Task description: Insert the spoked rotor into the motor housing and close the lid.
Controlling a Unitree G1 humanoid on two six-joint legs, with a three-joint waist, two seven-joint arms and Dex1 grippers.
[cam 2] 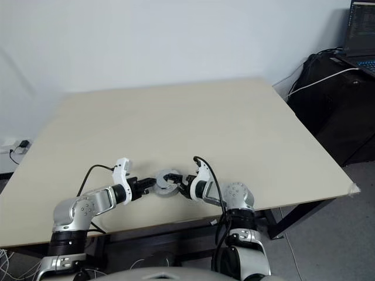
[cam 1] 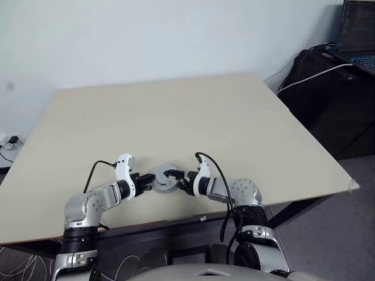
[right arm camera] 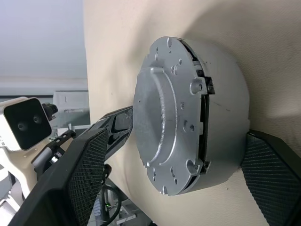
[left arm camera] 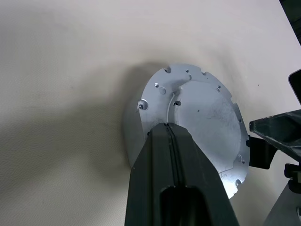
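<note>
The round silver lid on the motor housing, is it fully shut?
Not fully: the round silver lid sits atop the grey motor housing, with a gap along one edge.

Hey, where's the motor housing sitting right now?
In the left eye view the motor housing sits near the table's front edge, between the left gripper and right gripper.

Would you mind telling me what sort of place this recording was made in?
Probably an office or lab: a plain beige table against a bare white wall, with an open laptop on a dark side desk with cables.

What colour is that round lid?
Plain silver-grey metal lid, clearest in the right wrist view.
</note>
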